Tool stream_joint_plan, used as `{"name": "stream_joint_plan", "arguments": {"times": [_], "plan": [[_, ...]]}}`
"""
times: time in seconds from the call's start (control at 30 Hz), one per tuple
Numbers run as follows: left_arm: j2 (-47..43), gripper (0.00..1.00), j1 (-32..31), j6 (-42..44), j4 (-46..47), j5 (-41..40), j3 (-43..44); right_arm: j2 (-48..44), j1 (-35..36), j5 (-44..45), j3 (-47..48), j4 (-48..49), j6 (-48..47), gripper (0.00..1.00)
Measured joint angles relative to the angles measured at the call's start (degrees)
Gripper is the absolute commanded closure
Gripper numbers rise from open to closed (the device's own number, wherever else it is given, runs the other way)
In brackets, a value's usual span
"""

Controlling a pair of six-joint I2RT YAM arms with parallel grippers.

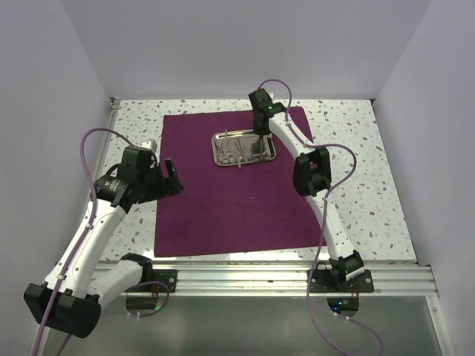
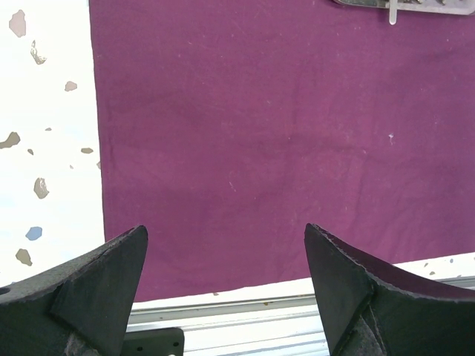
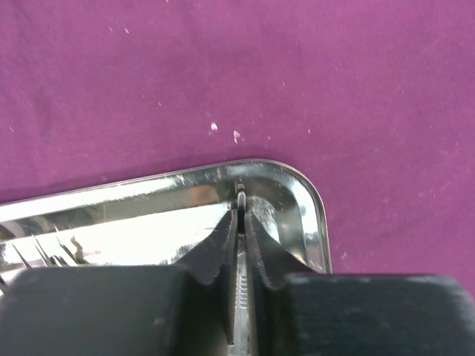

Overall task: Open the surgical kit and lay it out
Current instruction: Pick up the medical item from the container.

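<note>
Dark purple cloth (image 1: 223, 215) lies spread flat on the speckled bench (image 1: 371, 185). A shiny steel tray (image 1: 216, 150) sits on its far half with slim silver instruments (image 1: 236, 153) heaped inside. Right gripper (image 1: 260, 136) is down in the tray's corner, jaws clenched on one thin silver tool (image 3: 239, 297); left gripper (image 1: 169, 176) hovers over the cloth's left edge, jaws released and wide apart.

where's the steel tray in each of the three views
top external: steel tray sits upper middle, on the purple cloth.
left wrist: only a sliver of the tray shows, at the top right edge.
right wrist: tray fills the lower half, rounded corner at right; the right tool is shut on a slim instrument inside it.
shared landmark: the purple cloth under the tray.
</note>
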Motion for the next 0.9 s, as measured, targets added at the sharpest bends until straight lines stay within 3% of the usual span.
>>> {"name": "stream_joint_plan", "arguments": {"times": [0.07, 0.63, 0.9], "plan": [[0.4, 0.10, 0.0, 0.2, 0.2, 0.0, 0.0, 0.0, 0.0, -0.1, 0.0, -0.9, 0.4, 1.00], [1.8, 0.10, 0.0, 1.3, 1.2, 0.1, 0.0, -2.0, -0.7, -3.5, -1.2, -2.7, 1.1, 1.00], [1.2, 0.10, 0.0, 1.3, 4.4, 0.3, 0.0, -20.0, -1.0, -6.3, -17.1, -4.7, 1.5, 1.00]]}}
